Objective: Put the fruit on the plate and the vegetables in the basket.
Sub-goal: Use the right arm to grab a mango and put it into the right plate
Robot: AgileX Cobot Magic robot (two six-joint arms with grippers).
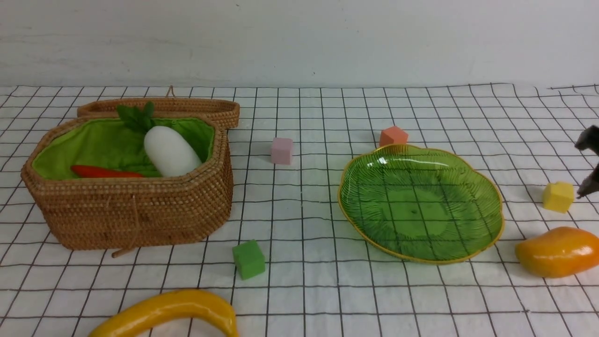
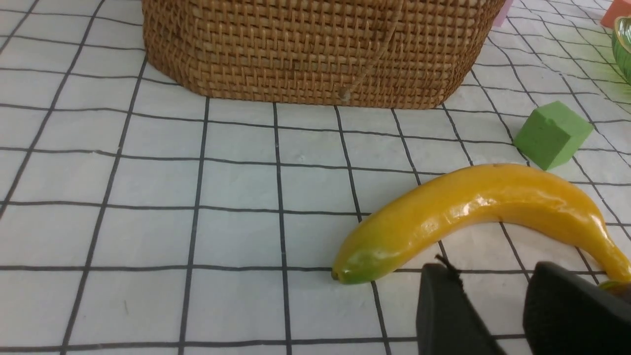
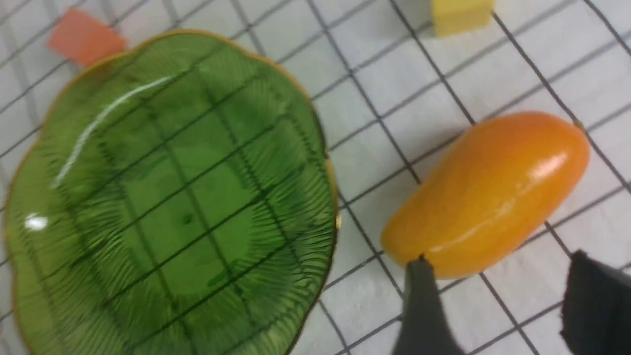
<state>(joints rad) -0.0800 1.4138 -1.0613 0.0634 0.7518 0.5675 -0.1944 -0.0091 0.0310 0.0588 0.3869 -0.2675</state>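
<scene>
1. Right gripper [image 3: 498, 266]: fingers wide apart, nothing between them. The mango [image 3: 488, 192] lies just past the fingertips, not yet touched.
2. The mango sits on the checked tablecloth [image 1: 299, 196] near its front right corner, just beside the green glass plate [image 1: 421, 206] but clear of the rim. Its long axis runs oblique to the line between the fingers. Judgement: the wrist needs a turn to take it across the short width.
3. The right arm is nearer the mango. The plate holds nothing.
4. Left gripper [image 2: 490, 281]: fingers partly apart, empty, just short of the banana [image 2: 483, 207]. The banana lies along the cloth's front edge, in front of the wicker basket [image 1: 131, 210]. The left arm is nearer.
5. The radish [image 1: 168, 150] and carrot [image 1: 105, 172] are inside the basket.
6. Hidden or unclear:
   - No mangosteen or gourd shows in any view.
   - The front view cuts off the mango and banana at its borders and shows only a dark sliver of the right gripper.
   - The right wrist view is blurred.
</scene>
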